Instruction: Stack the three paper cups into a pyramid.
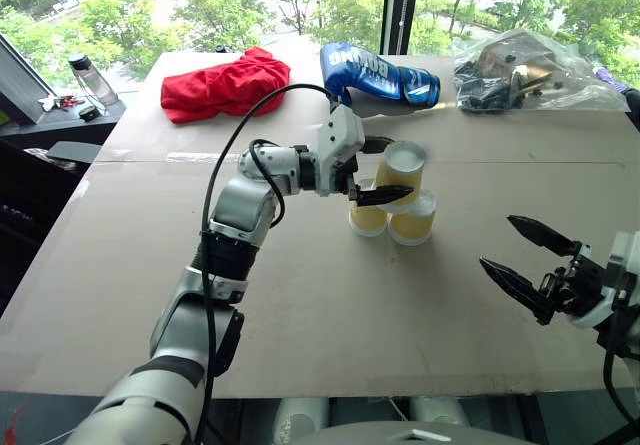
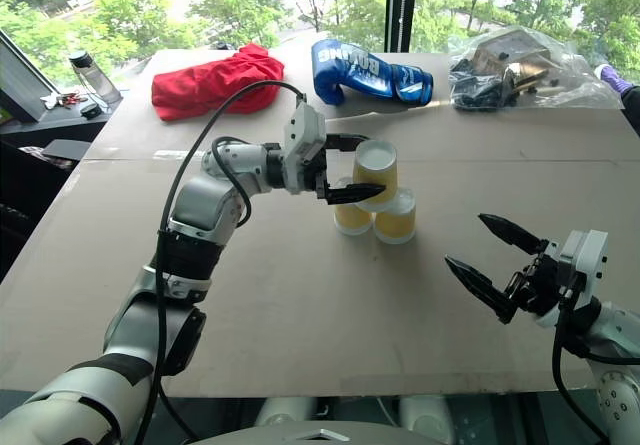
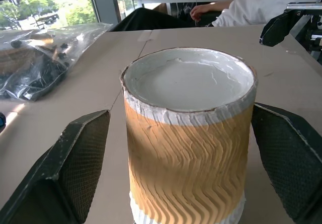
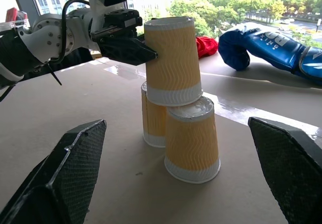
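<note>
Three paper cups stand upside down on the brown table point(image 1: 330, 315). Two of them, one point(image 1: 367, 217) beside the other point(image 1: 412, 221), touch each other, and the third cup point(image 1: 400, 173) sits on top across both, forming the pyramid. My left gripper point(image 1: 395, 170) reaches in level from the left, open, with one finger point(image 3: 75, 163) on each side of the top cup point(image 3: 188, 148) and a small gap showing. At the right, nearer the table's front, my right gripper point(image 2: 464, 239) is open and holds nothing; it faces the stack point(image 4: 172, 58) from a distance.
At the back of the table lie a red cloth point(image 1: 225, 83), a blue boxing glove point(image 1: 378, 73) and a clear plastic bag of dark parts point(image 1: 525, 70). A bottle point(image 1: 90, 77) stands on a side ledge at the left. A person in a white top point(image 3: 271, 2) sits beyond the table.
</note>
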Controlling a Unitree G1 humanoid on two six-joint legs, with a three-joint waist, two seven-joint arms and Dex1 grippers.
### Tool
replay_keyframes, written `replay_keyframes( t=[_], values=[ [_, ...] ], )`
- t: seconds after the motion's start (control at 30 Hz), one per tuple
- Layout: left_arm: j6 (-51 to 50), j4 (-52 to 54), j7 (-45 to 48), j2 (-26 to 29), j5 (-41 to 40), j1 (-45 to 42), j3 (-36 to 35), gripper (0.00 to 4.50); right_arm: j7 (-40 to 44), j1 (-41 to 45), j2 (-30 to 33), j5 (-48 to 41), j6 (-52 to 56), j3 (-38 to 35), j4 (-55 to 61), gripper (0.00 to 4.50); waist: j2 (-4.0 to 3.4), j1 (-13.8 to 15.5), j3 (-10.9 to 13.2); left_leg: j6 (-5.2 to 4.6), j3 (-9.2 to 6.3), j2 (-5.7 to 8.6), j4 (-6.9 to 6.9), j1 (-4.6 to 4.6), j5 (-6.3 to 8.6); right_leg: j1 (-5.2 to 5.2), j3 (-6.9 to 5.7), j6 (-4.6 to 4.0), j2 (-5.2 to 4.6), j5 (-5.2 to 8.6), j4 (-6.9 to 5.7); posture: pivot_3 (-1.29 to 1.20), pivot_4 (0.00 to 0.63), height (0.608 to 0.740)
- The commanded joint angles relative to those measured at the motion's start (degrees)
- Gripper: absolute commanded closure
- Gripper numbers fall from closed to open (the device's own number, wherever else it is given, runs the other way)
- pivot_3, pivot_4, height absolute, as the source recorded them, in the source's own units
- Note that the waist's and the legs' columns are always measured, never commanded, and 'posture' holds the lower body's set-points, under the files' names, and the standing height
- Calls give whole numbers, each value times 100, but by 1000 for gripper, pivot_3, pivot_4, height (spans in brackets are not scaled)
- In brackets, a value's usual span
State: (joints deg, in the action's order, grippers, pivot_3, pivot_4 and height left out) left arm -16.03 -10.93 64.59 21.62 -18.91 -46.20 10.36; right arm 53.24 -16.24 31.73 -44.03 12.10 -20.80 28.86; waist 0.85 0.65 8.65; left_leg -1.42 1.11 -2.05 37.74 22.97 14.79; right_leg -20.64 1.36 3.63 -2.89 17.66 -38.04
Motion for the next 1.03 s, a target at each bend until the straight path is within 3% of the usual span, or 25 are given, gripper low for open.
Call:
replay_keyframes(
  t=[0.03, 0.23, 0.37, 0.5, 0.6, 0.73, 0.87, 1.03],
  values=[
    [-414, 799, 53, 158, -493, 148, -341, 30, 62, 22, 82, -97, -59, -143, 109, 0, 0, -20, 0, 0, 1, -5, 0, 0, 0, 0, 2, 0, 0, 0, 0, 0, 150, 740],
    [-986, 1702, 65, 779, -916, 709, -762, 30, 143, 143, 106, -103, -26, -59, -50, 0, -1, -27, 0, 1, 0, -7, 0, -3, 0, 1, 2, 0, 0, 0, -3, 0, 150, 740],
    [-1116, 2277, 309, 1673, -1175, 1873, -1388, 30, 350, 318, 150, 17, -74, 33, -397, 0, -6, -136, 3, 1, 3, -14, -12, -12, 0, 0, 8, -1, -2, 0, -2, 0, 150, 740],
    [-1060, 2900, 94, 2047, -1135, 3445, -1819, 30, 723, 363, 180, 356, -372, 138, -989, 0, -9, -138, 3, 1, 13, -13, -27, -21, 0, 2, 13, -1, -14, 1, 3, 0, 150, 740],
    [-850, 3236, -320, 1949, -835, 4346, -1760, 30, 957, 369, 171, 708, -710, 254, -1460, 0, -5, -61, 3, 0, 8, -9, -26, -15, 0, 2, 4, -1, -24, 1, 7, 0, 150, 740],
    [-128, 3171, -1202, 1421, -80, 5145, -1516, 30, 1082, 449, 184, 1203, -1073, 472, -2094, 0, -7, 5, 1, 0, 13, -6, -26, -17, 0, 4, 9, -2, -29, 1, 8, 0, 150, 740],
    [-25, 3252, -1691, 1007, 24, 5521, -1464, 30, 1171, 619, 210, 1411, -1310, 545, -2515, 0, -9, 3, -1, 0, 16, -7, -26, -25, 0, 6, 14, -7, -27, -2, 2, 0, 150, 740],
    [-46, 3258, -2071, 869, 171, 5594, -1411, 30, 1185, 685, 249, 1461, -1310, 600, -2617, 0, -10, 3, -1, 0, 9, -9, -27, -24, 0, 4, 10, -7, -24, -2, 0, 0, 150, 740]
  ],
)
